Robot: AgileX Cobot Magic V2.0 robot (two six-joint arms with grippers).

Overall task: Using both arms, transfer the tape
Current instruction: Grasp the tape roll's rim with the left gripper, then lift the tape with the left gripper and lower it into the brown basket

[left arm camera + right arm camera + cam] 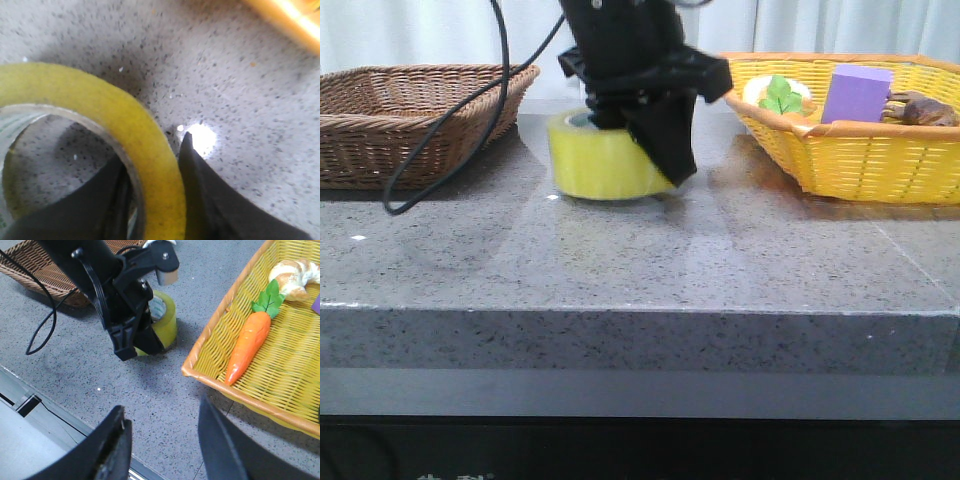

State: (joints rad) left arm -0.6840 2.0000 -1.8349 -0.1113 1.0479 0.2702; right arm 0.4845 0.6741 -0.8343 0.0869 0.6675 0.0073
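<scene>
One left claw (pixel 638 150) straddles tape (pixel 600 158) wall; right claw (pixel 162 440) spread, aloft.

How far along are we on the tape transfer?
Early. Done: the left gripper straddles the wall of the wide yellow tape roll, one finger in its core. In hand: the grasp; the roll sits on the grey speckled table. Left: lifting, carrying to the brown basket and letting go.
</scene>
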